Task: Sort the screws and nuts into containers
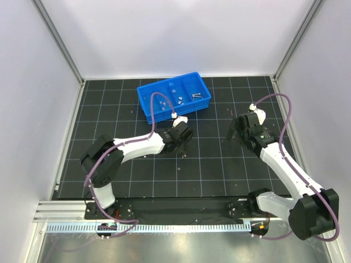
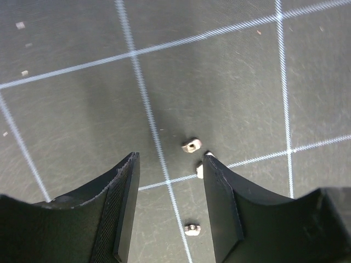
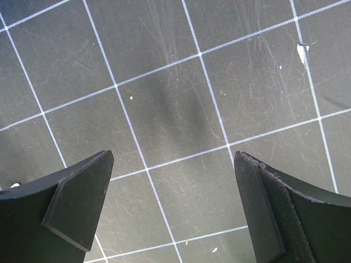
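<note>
Left end effector (image 2: 171, 160) partly spread, empty, straddling nuts (image 2: 191, 146) on counter (image 2: 82, 109); right end effector (image 3: 173, 159) wide apart, empty.

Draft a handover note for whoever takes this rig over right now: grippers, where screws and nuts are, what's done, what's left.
Left gripper: open, empty, low over the mat, three loose nuts by its fingertips.
Right gripper: open, empty, above bare mat.
Blue tray: sorted nuts in its middle compartments, screws in the rightmost.
Done: some pieces binned. Left: those three nuts, then any strays on the mat.
</note>
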